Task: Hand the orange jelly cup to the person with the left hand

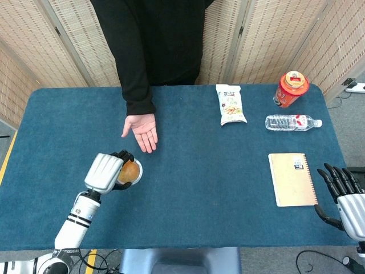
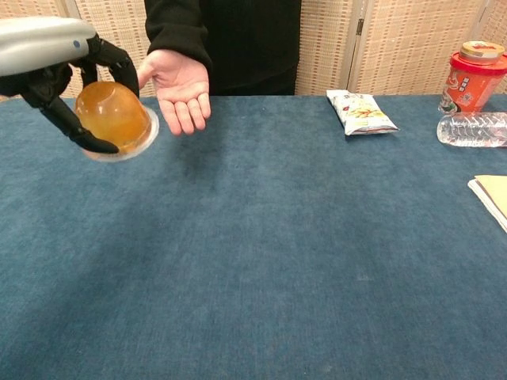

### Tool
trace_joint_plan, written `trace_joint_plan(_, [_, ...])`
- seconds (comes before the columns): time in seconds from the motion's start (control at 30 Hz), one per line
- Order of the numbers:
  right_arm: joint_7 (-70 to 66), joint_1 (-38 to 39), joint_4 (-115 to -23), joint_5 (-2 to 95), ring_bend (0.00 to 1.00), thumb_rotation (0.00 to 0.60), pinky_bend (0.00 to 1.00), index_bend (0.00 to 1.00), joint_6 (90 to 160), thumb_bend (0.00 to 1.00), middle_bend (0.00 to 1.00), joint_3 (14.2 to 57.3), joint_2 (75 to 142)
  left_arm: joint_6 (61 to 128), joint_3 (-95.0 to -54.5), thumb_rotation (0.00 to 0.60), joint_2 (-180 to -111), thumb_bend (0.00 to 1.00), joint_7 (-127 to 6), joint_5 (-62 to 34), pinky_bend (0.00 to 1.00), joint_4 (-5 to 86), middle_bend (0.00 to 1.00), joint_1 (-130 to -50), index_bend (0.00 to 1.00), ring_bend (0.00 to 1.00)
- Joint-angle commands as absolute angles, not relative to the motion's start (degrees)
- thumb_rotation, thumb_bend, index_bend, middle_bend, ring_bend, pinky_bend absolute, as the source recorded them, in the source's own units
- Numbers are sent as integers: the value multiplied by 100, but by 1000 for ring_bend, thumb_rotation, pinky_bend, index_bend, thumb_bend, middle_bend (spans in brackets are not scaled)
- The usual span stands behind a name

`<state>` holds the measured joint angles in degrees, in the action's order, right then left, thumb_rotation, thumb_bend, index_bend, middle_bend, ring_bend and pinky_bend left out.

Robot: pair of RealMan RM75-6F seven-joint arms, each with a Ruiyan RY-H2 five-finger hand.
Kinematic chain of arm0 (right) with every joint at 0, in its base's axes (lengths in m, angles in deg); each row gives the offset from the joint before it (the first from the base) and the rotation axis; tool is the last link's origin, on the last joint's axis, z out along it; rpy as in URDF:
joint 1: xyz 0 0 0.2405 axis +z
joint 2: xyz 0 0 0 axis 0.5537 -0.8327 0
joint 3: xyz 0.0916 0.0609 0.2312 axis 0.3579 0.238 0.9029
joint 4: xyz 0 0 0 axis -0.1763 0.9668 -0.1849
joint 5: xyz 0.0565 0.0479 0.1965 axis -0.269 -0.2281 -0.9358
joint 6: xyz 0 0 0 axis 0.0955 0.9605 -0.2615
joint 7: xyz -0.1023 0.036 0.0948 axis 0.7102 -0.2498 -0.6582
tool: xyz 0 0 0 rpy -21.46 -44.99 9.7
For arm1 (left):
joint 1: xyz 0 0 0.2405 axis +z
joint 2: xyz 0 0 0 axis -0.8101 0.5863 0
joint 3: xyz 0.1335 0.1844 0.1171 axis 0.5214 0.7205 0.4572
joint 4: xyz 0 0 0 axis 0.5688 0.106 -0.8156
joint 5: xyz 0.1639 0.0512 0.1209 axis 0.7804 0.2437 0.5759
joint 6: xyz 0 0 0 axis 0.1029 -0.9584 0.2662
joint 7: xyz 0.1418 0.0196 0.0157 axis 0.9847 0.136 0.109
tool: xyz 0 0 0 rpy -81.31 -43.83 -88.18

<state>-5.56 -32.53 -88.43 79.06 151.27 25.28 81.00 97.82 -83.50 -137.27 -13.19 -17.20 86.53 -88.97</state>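
Note:
My left hand (image 1: pixel 106 172) (image 2: pixel 49 55) grips the orange jelly cup (image 1: pixel 130 171) (image 2: pixel 116 117), a domed cup with a clear rim, lifted well above the blue table (image 1: pixel 199 188). The cup hangs tilted, just short of the person's open palm (image 1: pixel 142 131) (image 2: pixel 178 85), which is held out palm up at the table's far left-centre. My right hand (image 1: pixel 345 197) is held above the table's right front corner, fingers spread and holding nothing; the chest view does not show it.
A snack bag (image 1: pixel 231 105), a red lidded cup (image 1: pixel 292 88) and a lying water bottle (image 1: pixel 292 121) sit at the far right. A tan notebook (image 1: pixel 292 178) lies near my right hand. The person in black (image 1: pixel 154 40) stands behind the table.

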Motion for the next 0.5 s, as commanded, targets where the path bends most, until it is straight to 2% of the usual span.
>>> trace_joint_plan(0.03, [-569,-3232,-8853,7881,0,600,0,0,15079,253,0,2529,8084,9519,-8951,600,-13417,260,-935,-2958,794,8804,735,-9640,603,566])
trace_joint_plan(0.3, [-529,-3217,-8892,7656,0,600,0,0,15025,253,0,2620,8095,8847,-9051,600,-13570,259,-1121,-3508,793,7544,735,-10538,595,566])
trace_joint_plan(0.5, [-441,-3147,-8935,7401,0,600,0,0,14846,253,0,2713,8101,8345,-8903,600,-13857,259,-1345,-3494,728,6451,728,-11074,574,563])
